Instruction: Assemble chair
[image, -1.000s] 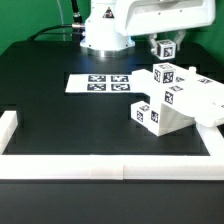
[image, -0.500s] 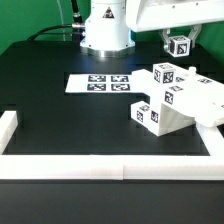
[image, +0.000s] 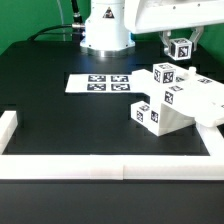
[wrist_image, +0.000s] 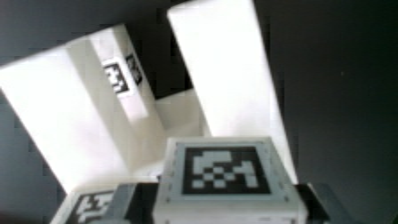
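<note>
The partly built white chair (image: 175, 98) stands on the black table at the exterior view's right, its tagged plates and blocks joined and leaning. My gripper (image: 181, 47) hangs above its far end and is shut on a small white tagged block (image: 181, 49), held clear above the chair. In the wrist view the block (wrist_image: 222, 172) sits between my two dark fingers (wrist_image: 317, 198), tag facing the camera. Below it lie the chair's white plates (wrist_image: 89, 110), one bearing a tag.
The marker board (image: 99, 83) lies flat at the table's middle back. White border rails run along the front (image: 120, 167), the left (image: 8, 128) and the right (image: 212, 122). The robot's base (image: 104, 30) stands at the back.
My gripper has moved with the block toward the exterior view's right, then risen very slightly. The chair has not moved.
</note>
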